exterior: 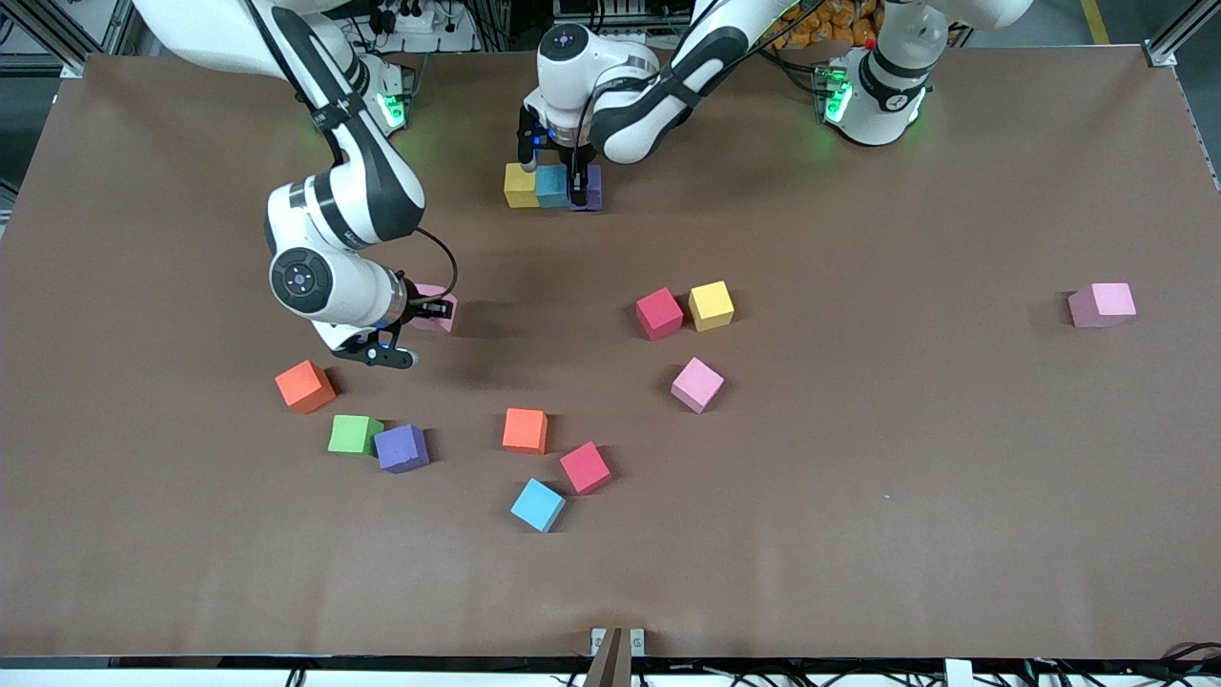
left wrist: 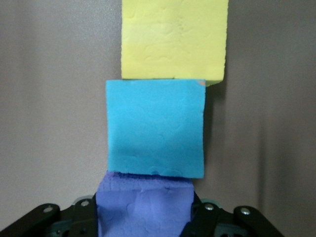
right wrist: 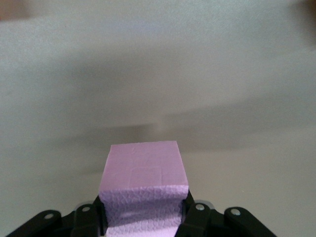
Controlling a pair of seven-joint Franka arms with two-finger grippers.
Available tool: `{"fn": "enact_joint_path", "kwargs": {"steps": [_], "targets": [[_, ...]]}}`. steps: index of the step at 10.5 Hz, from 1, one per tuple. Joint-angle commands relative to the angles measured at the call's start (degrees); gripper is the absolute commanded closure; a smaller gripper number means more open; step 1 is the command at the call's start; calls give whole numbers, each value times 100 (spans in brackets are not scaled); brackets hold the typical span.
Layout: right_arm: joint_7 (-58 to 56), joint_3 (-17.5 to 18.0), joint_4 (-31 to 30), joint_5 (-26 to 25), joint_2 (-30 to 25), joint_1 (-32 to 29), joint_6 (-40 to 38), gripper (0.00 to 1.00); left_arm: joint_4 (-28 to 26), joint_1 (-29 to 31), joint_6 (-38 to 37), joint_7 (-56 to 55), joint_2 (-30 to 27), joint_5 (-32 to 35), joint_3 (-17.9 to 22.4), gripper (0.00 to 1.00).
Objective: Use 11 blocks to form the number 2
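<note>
Clamping a purple block (exterior: pixel 593 187) beside the blue block (exterior: pixel 551 185) and yellow block (exterior: pixel 520 184), at twelve o'clock on the counter (exterior: pixel 906 429), left tool (exterior: pixel 578 191); right tool (exterior: pixel 420 310) grips a pink block (exterior: pixel 437 307) at nine o'clock

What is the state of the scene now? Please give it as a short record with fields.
row started: yellow block, light blue block, purple block, side by side
left gripper: shut on purple block, at the row's end
right gripper: shut on pink block
loose blocks: ten, scattered on the table
digit 2: only the first row
</note>
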Motion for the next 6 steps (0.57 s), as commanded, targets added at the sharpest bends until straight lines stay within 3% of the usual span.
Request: {"fn": "enact_joint_path", "kwargs": {"steps": [1, 6], "targets": [[13, -20, 160, 91, 154, 81, -96, 100, 16, 70, 23, -313, 65, 316, -100, 100], [13, -29, 160, 91, 172, 117, -87, 100, 25, 79, 23, -383, 118, 395, -109, 100]]}}
